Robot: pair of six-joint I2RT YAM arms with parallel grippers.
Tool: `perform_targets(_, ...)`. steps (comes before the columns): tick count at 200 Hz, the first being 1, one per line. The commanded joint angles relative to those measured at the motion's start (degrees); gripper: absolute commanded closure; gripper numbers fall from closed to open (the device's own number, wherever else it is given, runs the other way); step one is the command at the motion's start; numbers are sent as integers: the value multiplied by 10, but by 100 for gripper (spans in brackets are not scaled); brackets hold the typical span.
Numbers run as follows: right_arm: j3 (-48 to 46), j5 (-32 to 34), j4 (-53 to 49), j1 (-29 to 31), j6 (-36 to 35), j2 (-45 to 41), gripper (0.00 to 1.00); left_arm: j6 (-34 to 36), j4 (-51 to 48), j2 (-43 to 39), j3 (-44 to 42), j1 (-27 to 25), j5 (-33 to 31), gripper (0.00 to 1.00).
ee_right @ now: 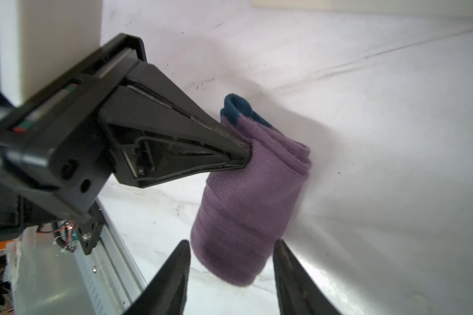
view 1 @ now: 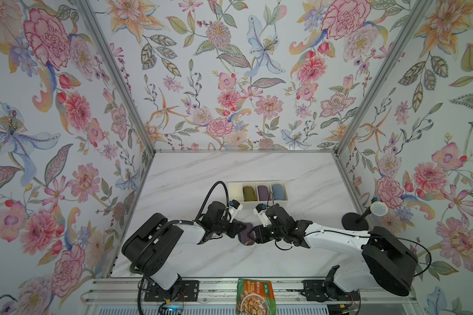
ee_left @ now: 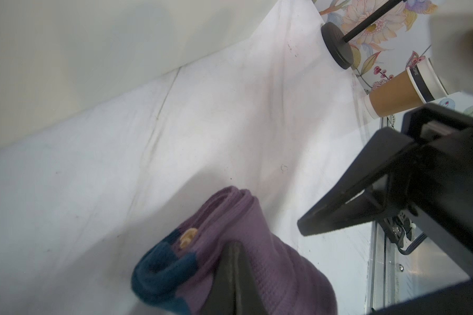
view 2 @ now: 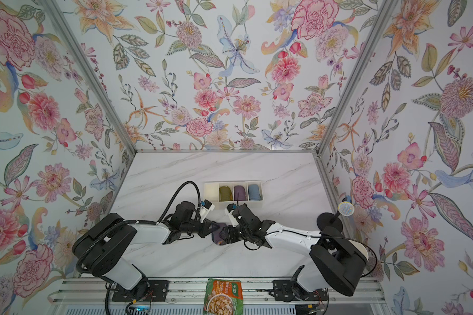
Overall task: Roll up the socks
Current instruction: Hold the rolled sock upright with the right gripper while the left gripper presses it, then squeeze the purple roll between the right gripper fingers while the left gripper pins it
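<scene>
Evidently the rolling itself is about done. The purple socks (ee_right: 246, 218) form a tight ribbed cylinder with the navy toe at one end. They are held at the table's centre between the two arms, at 6 o'clock of the white divider tray (view 1: 234, 194).

The left gripper (ee_right: 245, 159) is pressed together on the roll's side near the navy end, pinching a fold of fabric. The right gripper (ee_right: 232, 241) stands spread, its two fingers flanking the roll's plain purple end. Whether they touch the fabric cannot be told, and the roll shows no squeeze there. Whether the roll rests on the marble tabletop (view 1: 230, 169) or hangs just above it is also unclear.

The step in hand looks like securing the finished roll, perhaps a handover. The next move probably calls for the right jaws to close squarely across the layers so that nothing unwinds when the left lets go. A shallow bite could let the outer wrap spring loose.

The tray has four compartments in a row:
- The one at its 9 o'clock end is bare.
- The next holds an olive-green sock bundle (view 1: 249, 193).
- The third holds a purple bundle (view 1: 263, 192).
- The one at the 3 o'clock end holds a light blue bundle (view 1: 278, 191).

The bare slot seems the likely home for this roll. A lidded paper coffee cup (ee_left: 399, 92) shows in the left wrist view, its contents hidden.
</scene>
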Motion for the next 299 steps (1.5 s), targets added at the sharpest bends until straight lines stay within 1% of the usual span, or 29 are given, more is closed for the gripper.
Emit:
perform_targets(1, -12, -43, 52, -16, 31, -15, 54, 16, -97, 17, -35, -7, -43, 100)
perform_targets(22, -6, -47, 58, -20, 34, -3, 63, 16, -93, 14, -36, -8, -43, 100)
perform_targets(45, -2, -54, 72, -19, 40, 19, 69, 14, -92, 11, -38, -8, -42, 100)
perform_targets(84, 3, -62, 87, -10, 44, 43, 72, 12, -91, 4, -41, -8, -41, 100)
perform_targets(152, 10, -57, 62, 14, 42, 71, 75, 10, -100, -6, -38, -7, -39, 100)
perform_targets(178, 30, -28, 12, 26, 23, 83, 78, 10, -111, -14, -37, -7, -39, 100)
perform_targets(211, 79, 43, -84, 55, -14, 111, 81, 14, -126, -26, -36, -7, -42, 100)
perform_targets(245, 129, 94, -149, 86, -40, 153, 82, 13, -129, -26, -36, -7, -43, 100)
perform_targets(289, 148, 114, -174, 94, -42, 183, 83, 15, -139, -26, -35, -7, -42, 100)
perform_targets(291, 148, 115, -175, 94, -42, 183, 83, 16, -139, -40, -35, -7, -42, 100)
perform_targets(299, 149, 117, -178, 94, -41, 185, 84, 18, -144, -46, -34, -7, -42, 100)
